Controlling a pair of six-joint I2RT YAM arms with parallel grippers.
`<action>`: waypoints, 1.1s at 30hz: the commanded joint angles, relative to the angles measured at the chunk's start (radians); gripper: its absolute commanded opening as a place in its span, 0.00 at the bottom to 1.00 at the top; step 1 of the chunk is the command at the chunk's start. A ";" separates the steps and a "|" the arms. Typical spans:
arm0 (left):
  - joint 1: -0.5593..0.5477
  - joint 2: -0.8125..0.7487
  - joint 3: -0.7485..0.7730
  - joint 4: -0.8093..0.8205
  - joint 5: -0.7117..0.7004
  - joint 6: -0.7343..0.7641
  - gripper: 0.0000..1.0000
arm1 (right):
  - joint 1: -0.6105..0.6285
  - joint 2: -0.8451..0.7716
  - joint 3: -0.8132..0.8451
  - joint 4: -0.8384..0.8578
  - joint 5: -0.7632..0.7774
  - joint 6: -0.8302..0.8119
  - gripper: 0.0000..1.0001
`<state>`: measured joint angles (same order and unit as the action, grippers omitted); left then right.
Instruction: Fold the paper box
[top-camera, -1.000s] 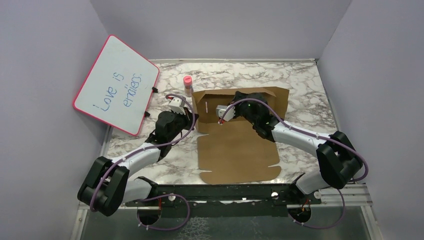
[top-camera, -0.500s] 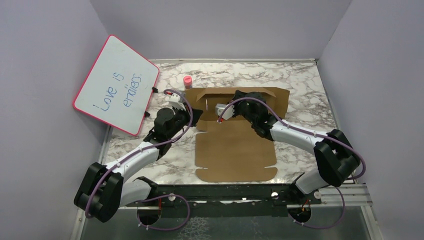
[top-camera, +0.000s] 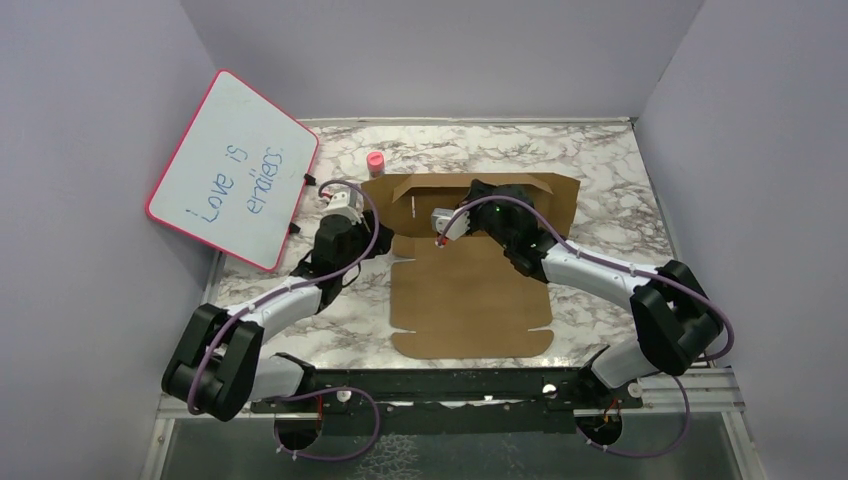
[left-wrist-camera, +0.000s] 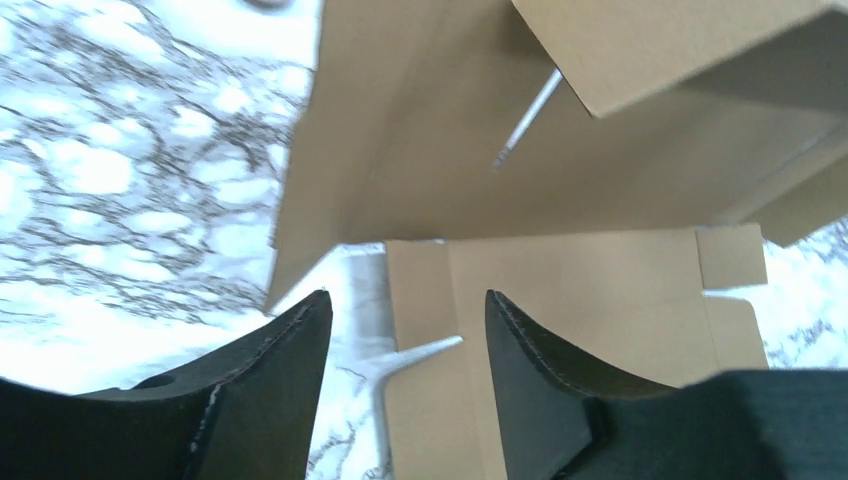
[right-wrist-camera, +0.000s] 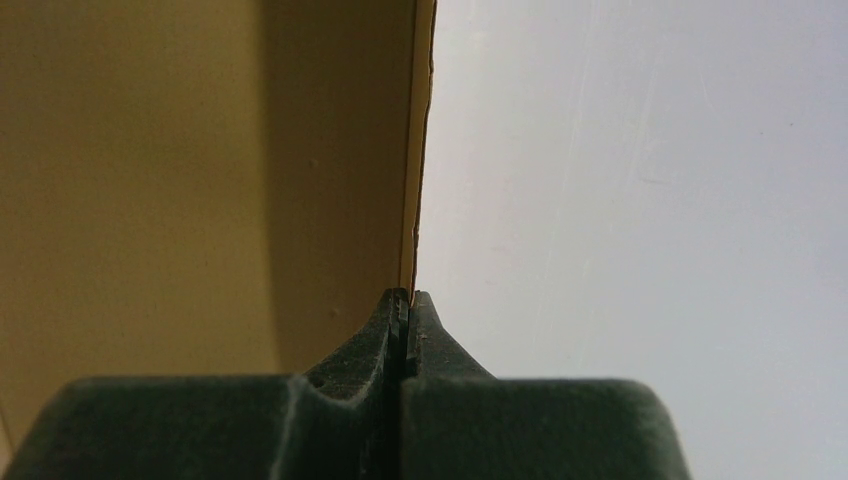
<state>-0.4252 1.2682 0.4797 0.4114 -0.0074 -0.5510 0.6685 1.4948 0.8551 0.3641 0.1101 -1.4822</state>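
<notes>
Left claw (left-wrist-camera: 400, 300), released and empty, faces the left rear corner of the plain brown corrugated cardboard paper box (top-camera: 470, 300), lying on the marble-patterned table (top-camera: 620, 190), long axis near-to-far; right claw (right-wrist-camera: 405, 295), clenched, touches its raised rear wall.

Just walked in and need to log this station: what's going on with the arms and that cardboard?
Two robot arms are folding the paper box, a brown cardboard sheet on the marble table. Its far panel stands upright while the near part lies flat. The right gripper is shut on an edge of the raised cardboard. The left gripper is open at the left end of the raised panel, holding nothing.
</notes>
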 joint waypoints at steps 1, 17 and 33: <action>0.020 -0.061 0.003 0.012 -0.069 0.079 0.62 | 0.008 -0.032 -0.020 0.054 -0.015 -0.030 0.01; 0.231 0.086 -0.071 0.472 0.283 0.293 0.72 | 0.007 -0.001 0.018 0.057 -0.021 -0.070 0.01; 0.271 0.235 0.029 0.504 0.542 0.329 0.15 | 0.008 0.003 0.036 0.036 -0.027 -0.097 0.01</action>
<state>-0.1562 1.5059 0.4919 0.8673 0.4248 -0.2413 0.6685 1.4937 0.8501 0.3729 0.0906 -1.5429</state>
